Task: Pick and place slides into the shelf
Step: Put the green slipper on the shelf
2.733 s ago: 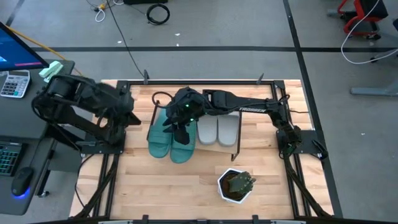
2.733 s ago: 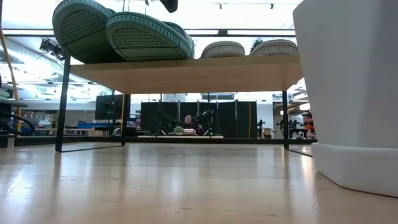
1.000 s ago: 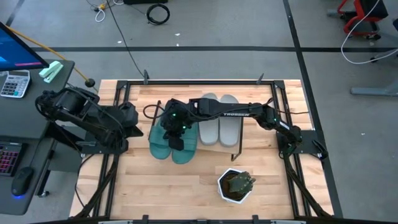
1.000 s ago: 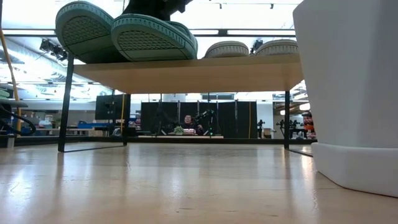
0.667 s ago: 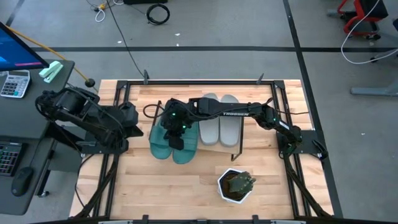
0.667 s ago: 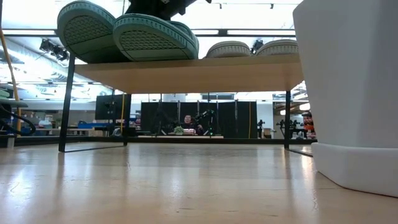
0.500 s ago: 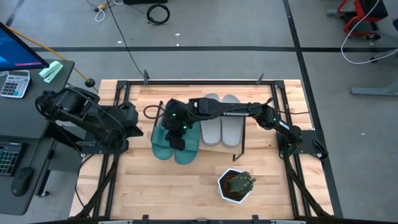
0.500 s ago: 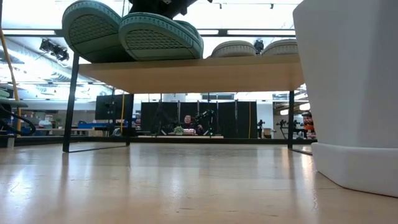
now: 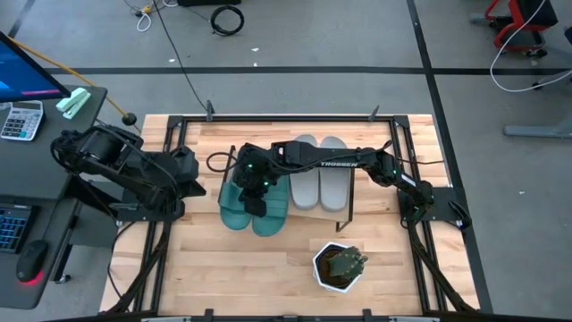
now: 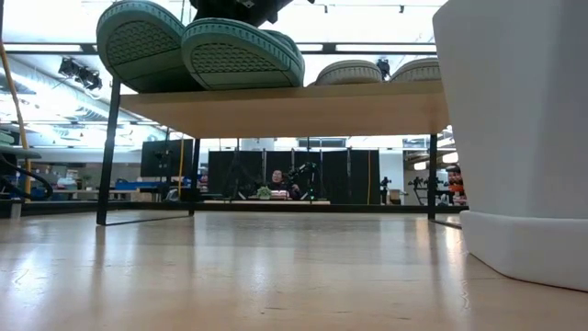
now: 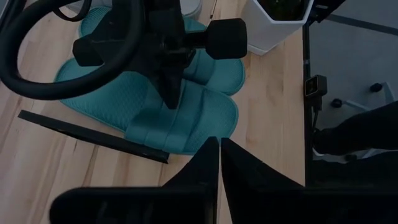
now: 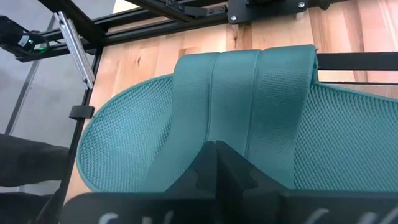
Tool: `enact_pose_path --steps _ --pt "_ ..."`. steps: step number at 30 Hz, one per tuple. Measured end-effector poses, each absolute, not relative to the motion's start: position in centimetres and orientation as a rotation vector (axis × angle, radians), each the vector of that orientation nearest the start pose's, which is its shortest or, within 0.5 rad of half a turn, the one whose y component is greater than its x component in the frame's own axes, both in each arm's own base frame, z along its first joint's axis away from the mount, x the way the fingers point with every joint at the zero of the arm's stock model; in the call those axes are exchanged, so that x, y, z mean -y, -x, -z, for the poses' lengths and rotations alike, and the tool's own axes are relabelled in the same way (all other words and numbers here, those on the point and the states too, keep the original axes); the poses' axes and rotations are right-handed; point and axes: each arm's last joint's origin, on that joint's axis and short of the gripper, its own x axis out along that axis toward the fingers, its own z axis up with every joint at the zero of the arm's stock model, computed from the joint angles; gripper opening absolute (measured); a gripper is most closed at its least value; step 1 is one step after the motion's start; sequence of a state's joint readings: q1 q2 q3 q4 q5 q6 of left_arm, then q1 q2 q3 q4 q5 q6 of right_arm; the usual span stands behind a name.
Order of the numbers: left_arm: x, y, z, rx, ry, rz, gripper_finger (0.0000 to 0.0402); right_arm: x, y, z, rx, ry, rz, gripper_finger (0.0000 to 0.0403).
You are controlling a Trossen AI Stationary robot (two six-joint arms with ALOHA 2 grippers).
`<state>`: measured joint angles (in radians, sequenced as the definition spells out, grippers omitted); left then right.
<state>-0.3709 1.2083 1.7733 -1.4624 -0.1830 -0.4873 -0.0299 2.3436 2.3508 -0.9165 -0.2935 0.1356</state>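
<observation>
At the far left stands a desk [image 9: 36,134] with a calculator [image 9: 20,119]. The left end effector [image 9: 192,168] waits at the left edge of the light wooden worktop [image 9: 268,259], fingers closed and empty. Next, two teal slides [image 9: 253,204] overhang the shelf [image 10: 285,103], the right end effector [image 9: 255,199] closed and pressing on one strap. Two grey slides [image 9: 318,183] lie beside them. A white plant pot [image 9: 338,266] sits nearer the front. Grey floor [image 9: 313,36] with cables surrounds the worktop.
</observation>
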Motion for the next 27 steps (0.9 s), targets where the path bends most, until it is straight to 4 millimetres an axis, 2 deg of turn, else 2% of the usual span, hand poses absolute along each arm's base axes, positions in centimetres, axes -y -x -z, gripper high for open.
enact_pose_path --steps 7,15,27 --pt "5.3 -15.2 -45.7 -0.88 0.21 -0.039 0.0008 0.7 -50.7 -27.8 -0.925 -0.273 -0.18 0.0002" --pt "5.3 -15.2 -45.7 -0.88 0.21 -0.039 0.0021 0.6 -50.6 -25.9 -0.977 -0.301 -0.171 0.0001" --pt "5.3 -15.2 -45.7 -0.88 0.21 -0.039 0.0006 0.8 -50.7 -25.9 -0.967 -0.333 -0.173 0.0008"
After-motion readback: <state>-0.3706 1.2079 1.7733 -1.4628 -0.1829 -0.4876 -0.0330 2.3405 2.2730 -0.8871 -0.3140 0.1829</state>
